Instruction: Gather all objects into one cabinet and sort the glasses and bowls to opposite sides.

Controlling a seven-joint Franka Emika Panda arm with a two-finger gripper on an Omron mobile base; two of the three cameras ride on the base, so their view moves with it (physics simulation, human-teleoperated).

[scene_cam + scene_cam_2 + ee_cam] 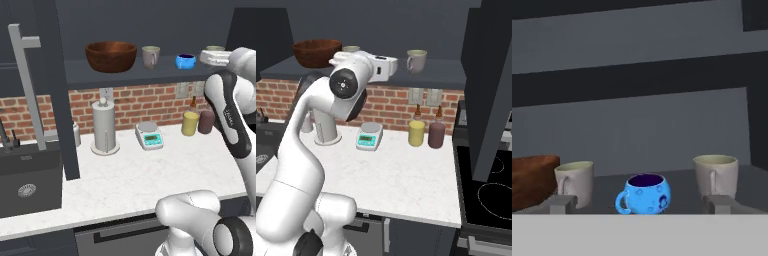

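On the dark shelf (150, 75) of the open slate-blue wall cabinet stand, from left to right, a large brown wooden bowl (110, 56), a pale mug (150, 56), a small blue mug (185, 61) and a third mug (215, 49) half hidden by my hand. In the hand view the blue mug (644, 194) sits straight ahead, with one mug (575, 182) to its left, the other mug (715, 175) to its right and the wooden bowl (532, 180) at the left edge. My gripper (641, 206) is open and holds nothing, level with the shelf and just short of the blue mug.
On the white counter (150, 175) below stand a paper towel holder (105, 125), a white scale (149, 135), a yellow canister (190, 123) and a maroon canister (206, 121). The cabinet doors (55, 85) (491, 85) hang open on both sides. A sink (30, 175) lies left, a stove (491, 190) right.
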